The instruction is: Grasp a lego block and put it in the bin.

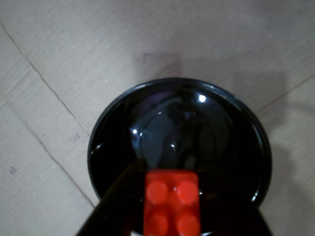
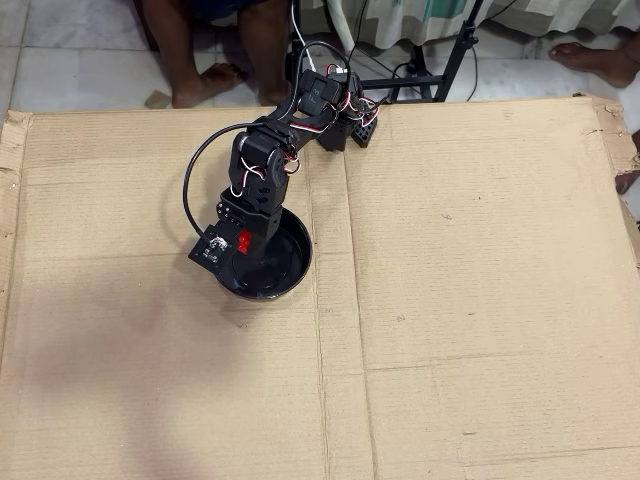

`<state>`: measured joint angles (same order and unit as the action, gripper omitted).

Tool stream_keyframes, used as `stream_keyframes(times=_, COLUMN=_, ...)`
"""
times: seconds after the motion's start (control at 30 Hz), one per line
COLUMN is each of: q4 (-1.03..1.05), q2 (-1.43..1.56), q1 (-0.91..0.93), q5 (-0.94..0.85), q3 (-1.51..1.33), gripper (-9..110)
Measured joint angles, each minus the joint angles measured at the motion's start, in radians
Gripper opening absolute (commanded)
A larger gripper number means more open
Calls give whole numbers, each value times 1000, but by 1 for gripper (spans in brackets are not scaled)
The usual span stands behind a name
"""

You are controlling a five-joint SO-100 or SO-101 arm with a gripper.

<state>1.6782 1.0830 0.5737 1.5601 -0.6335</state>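
Note:
The red lego block [image 1: 172,202] sits studs-up between my gripper's [image 1: 173,183] dark fingers [image 1: 118,196] at the bottom of the wrist view. The gripper is shut on it. The glossy black bin [image 1: 106,125] lies right below, its flat bottom empty. In the overhead view the gripper [image 2: 243,243] holds the block [image 2: 243,240] over the left part of the bin [image 2: 290,272], which rests on the cardboard left of centre. How high the block is above the bin's bottom I cannot tell.
Brown cardboard [image 2: 450,300] with creases covers the work surface. The arm's base [image 2: 335,120] stands at its far edge. Behind it are tripod legs [image 2: 420,75], cables and people's bare feet [image 2: 205,85] on a tiled floor.

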Motion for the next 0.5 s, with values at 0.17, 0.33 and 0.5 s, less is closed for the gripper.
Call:
stream_keyframes(times=0.17, q4=0, q2=0, q1=11, q5=0, q3=0, gripper=0)
stream_keyframes(times=0.33, q4=0, q2=0, q1=11, q5=0, q3=0, gripper=15)
stream_keyframes(times=0.5, q4=20, q2=0, q1=9, q5=0, q3=0, gripper=20)
